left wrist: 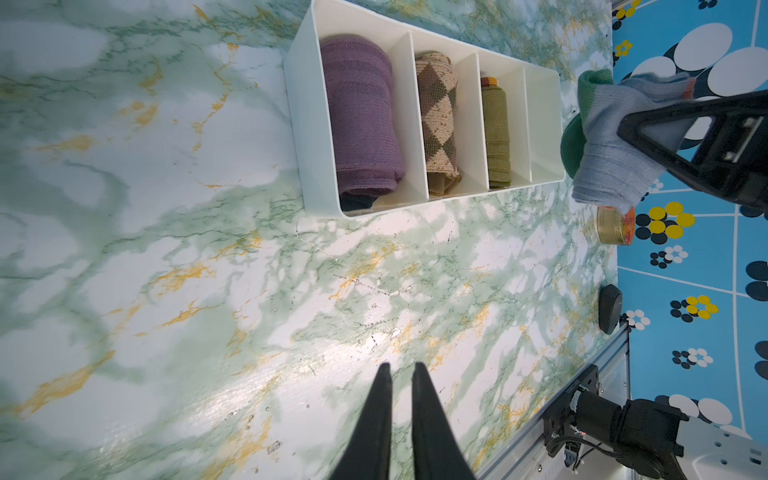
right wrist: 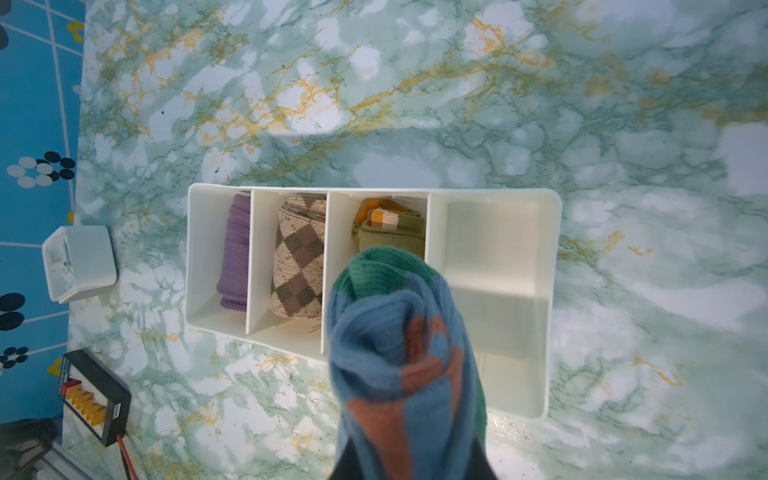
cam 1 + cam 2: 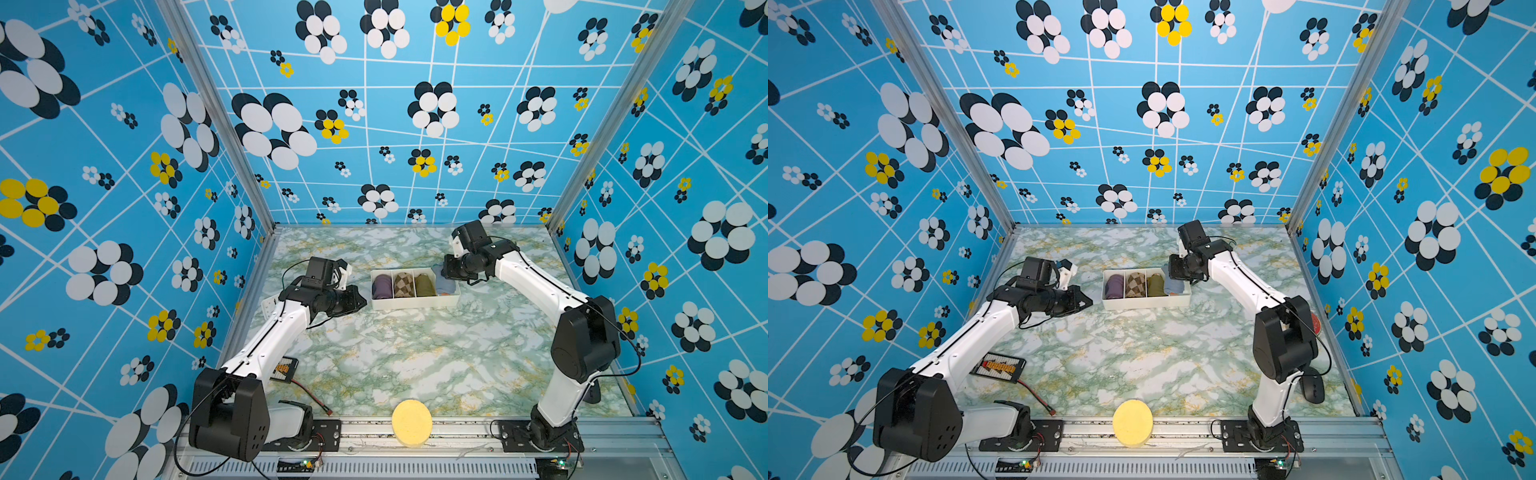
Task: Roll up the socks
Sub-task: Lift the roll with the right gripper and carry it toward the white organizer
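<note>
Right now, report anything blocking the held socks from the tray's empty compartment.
Nothing visible does. The right pincer holds the socks raised at the white tray's end, and the end compartment there lies empty and open.

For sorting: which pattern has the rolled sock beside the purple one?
Rolled sock: brown and cream diamond checks, best in the right wrist view.
</note>
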Controlling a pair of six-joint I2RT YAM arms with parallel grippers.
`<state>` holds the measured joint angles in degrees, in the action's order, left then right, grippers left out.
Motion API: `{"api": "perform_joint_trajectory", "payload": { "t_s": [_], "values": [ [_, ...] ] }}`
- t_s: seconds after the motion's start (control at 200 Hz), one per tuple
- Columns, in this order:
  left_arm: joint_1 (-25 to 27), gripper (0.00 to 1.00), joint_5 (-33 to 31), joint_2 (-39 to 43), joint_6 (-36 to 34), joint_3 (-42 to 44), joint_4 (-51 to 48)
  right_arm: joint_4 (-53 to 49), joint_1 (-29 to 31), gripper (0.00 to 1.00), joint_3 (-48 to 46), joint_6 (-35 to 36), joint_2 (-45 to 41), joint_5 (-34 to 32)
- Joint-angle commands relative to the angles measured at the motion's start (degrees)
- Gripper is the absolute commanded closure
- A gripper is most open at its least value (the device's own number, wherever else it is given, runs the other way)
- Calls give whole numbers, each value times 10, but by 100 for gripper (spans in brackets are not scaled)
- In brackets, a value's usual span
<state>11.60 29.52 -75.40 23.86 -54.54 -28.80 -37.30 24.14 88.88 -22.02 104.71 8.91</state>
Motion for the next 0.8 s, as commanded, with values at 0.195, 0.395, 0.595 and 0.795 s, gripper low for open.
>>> {"api": "perform_joint_trajectory", "payload": {
  "t_s": [0.195,0.395,0.595,0.795],
  "values": [
    [-18,86,8,3,-20,-7,-17,-38,-19,100,57,20,57,19],
    [-25,86,10,-1,-24,-8,-19,-54,-26,100,76,25,92,11],
    [-32,86,14,-5,-29,-12,-24,-66,-29,100,85,32,114,-5],
    [-33,86,15,-8,-29,-15,-26,-85,-30,100,97,44,130,-48]
  ]
}}
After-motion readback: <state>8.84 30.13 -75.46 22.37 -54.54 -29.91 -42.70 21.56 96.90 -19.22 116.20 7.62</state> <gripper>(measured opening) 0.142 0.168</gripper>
